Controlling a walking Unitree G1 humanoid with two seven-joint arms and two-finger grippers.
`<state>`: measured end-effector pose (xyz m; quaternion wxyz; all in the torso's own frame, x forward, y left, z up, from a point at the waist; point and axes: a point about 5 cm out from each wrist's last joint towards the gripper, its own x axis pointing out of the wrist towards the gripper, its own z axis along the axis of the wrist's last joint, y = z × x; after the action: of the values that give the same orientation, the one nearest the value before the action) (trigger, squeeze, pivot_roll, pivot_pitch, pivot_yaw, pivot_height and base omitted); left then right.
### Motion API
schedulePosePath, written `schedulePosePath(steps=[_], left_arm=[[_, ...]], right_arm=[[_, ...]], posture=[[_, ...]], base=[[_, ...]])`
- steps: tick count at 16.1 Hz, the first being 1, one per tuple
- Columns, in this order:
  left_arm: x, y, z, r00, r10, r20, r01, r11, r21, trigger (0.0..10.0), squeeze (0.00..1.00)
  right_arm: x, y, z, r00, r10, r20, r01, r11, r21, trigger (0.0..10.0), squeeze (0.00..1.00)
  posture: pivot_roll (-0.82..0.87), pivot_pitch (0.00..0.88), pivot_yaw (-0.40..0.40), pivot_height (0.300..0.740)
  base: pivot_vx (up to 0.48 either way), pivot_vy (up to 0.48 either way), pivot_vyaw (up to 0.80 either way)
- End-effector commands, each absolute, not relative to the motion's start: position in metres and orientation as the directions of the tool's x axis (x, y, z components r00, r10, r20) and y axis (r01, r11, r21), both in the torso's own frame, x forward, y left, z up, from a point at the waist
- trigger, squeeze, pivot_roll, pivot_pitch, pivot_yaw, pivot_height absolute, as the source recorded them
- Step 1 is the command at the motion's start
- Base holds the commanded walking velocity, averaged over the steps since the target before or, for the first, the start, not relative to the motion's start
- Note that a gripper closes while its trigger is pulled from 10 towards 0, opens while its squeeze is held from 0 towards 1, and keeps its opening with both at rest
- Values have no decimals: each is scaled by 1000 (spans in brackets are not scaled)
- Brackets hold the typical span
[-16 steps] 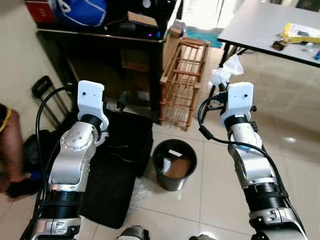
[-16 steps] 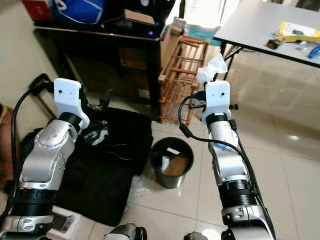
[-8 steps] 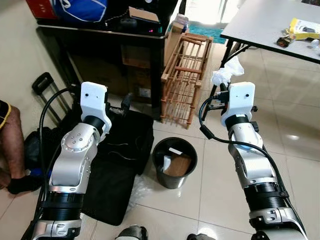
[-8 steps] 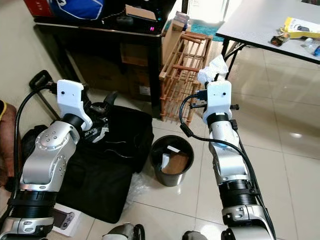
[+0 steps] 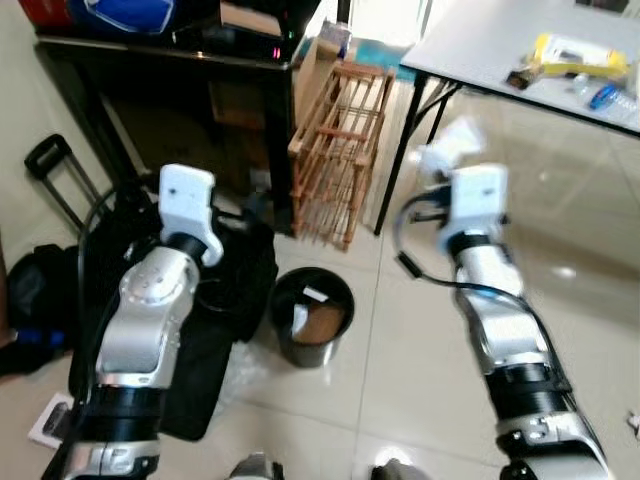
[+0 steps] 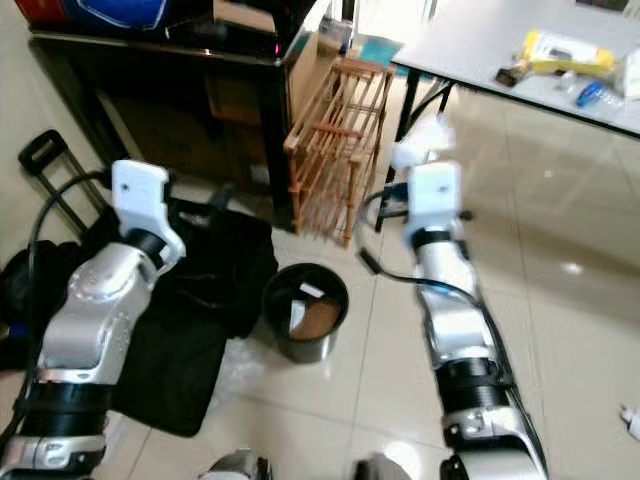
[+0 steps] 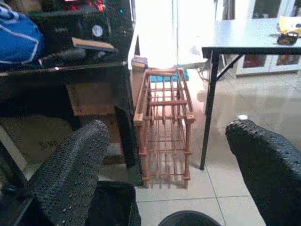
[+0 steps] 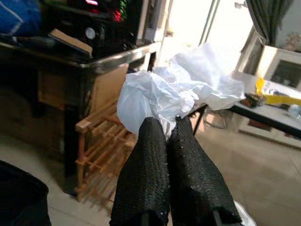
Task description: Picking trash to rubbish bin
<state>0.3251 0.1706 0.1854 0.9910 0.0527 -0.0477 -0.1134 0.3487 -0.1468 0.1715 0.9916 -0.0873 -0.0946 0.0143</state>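
White crumpled plastic trash [image 8: 176, 96] is pinched tight between the two black fingers [image 8: 146, 174] of the right gripper [image 8: 170, 129], which is raised in front of the robot at about the height of the grey table's edge [image 5: 470, 55]. From the head cameras the wad [image 5: 447, 150] shows as a pale, blurred lump sticking up just above the white wrist housing (the whole picture is soft with motion). The fingers are pressed together with the sheet bunched out above their tips.

The left gripper [image 7: 164, 155] is held up too, its fingers spread wide apart with nothing between them; past them stands a slatted wooden rack [image 7: 164, 122], leaning beside a dark cabinet [image 7: 61, 80].

On the tiled floor between the two arms sits the rubbish bin [image 5: 311, 317], a round black bucket with some paper and a brownish piece already inside. It is below and to the left of the right gripper, well apart from it. A black bag [image 5: 215, 330] lies spread on the floor touching the bin's left side. A few small items [image 5: 568, 55], one yellow, lie on the table top.
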Motion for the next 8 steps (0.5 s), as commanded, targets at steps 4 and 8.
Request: schedulePosePath(steps=[4, 8], left_arm=[[325, 166, 186, 967, -238, 93, 229, 968, 99, 10000, 0], [325, 165, 186, 966, -239, 100, 230, 968, 99, 10000, 0]], right_arm=[[349, -151, 175, 979, 38, 200, 3, 980, -200, 10000, 0], [349, -149, 175, 978, 48, 202, -4, 976, -216, 10000, 0]], posture=[[93, 105, 36, 740], [94, 106, 33, 740]], base=[[0, -360, 0], [0, 0, 303]])
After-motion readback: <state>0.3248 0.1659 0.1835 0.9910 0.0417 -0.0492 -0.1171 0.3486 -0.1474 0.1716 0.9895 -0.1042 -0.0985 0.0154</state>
